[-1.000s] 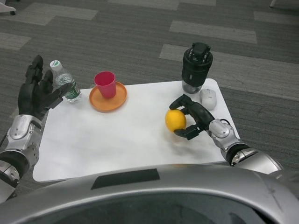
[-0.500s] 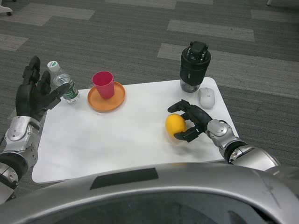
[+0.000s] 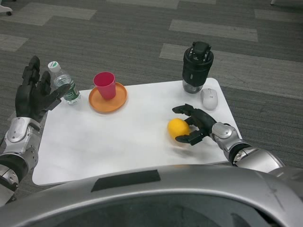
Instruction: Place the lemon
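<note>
The yellow lemon (image 3: 177,127) lies on the white table (image 3: 118,142), right of the middle and near the front edge. My right hand (image 3: 198,124) sits just to its right with the fingers spread. They curve around the lemon's right side without gripping it. My left hand (image 3: 32,97) is held up, open, at the table's left edge, close to a water bottle.
A red cup (image 3: 105,85) stands on an orange plate (image 3: 110,101) at the back left. The clear water bottle (image 3: 64,88) stands at the far left corner. A black cylindrical device (image 3: 197,66) and a white mouse (image 3: 209,98) are at the back right.
The lemon has come down onto the table. My right hand's fingers have loosened from it and drawn slightly to the right. The left hand has stayed where it was.
</note>
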Controlling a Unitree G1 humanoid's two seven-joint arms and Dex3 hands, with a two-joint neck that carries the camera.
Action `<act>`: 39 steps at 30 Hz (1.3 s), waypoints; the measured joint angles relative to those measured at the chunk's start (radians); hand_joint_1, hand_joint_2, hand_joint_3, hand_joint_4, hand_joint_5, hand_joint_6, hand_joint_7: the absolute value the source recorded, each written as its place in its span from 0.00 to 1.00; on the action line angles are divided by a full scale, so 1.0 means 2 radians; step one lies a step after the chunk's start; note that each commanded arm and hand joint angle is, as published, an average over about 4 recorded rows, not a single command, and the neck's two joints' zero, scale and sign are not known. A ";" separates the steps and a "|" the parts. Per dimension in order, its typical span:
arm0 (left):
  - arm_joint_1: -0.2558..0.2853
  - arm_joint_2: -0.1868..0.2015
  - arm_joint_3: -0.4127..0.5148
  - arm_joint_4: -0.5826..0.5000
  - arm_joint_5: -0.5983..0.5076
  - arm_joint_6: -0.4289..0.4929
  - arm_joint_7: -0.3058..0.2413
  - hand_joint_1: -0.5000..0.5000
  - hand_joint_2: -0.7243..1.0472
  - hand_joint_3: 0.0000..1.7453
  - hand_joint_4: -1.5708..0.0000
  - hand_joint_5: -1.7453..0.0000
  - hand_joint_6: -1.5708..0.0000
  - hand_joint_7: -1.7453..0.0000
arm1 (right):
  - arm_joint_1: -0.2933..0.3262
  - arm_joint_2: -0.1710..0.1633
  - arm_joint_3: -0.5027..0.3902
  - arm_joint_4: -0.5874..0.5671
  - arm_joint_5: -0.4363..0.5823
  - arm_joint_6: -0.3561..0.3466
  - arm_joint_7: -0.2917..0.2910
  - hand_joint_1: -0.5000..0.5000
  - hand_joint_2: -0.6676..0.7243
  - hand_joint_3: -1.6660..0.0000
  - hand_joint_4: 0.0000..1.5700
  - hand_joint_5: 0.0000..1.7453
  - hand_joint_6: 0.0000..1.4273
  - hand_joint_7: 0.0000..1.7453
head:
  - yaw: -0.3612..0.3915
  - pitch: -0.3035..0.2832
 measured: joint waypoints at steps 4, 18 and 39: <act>0.000 0.000 0.000 0.000 0.000 0.000 0.000 1.00 0.85 0.05 1.00 1.00 1.00 1.00 | 0.000 0.000 -0.001 0.000 0.001 0.000 0.001 0.21 0.32 0.67 0.00 0.61 0.00 0.24 | 0.000 0.000; 0.000 0.000 0.000 0.000 0.000 0.000 0.000 1.00 0.85 0.05 1.00 1.00 1.00 1.00 | 0.002 -0.003 -0.033 -0.001 0.000 -0.001 0.002 0.21 0.32 0.67 0.00 0.61 0.00 0.20 | -0.003 0.002; 0.000 0.001 0.001 -0.001 0.001 -0.001 0.000 1.00 0.85 0.04 1.00 1.00 1.00 1.00 | 0.065 0.005 -0.177 -0.113 0.002 -0.066 -0.023 0.43 0.28 0.71 0.00 0.54 0.00 0.16 | -0.031 0.021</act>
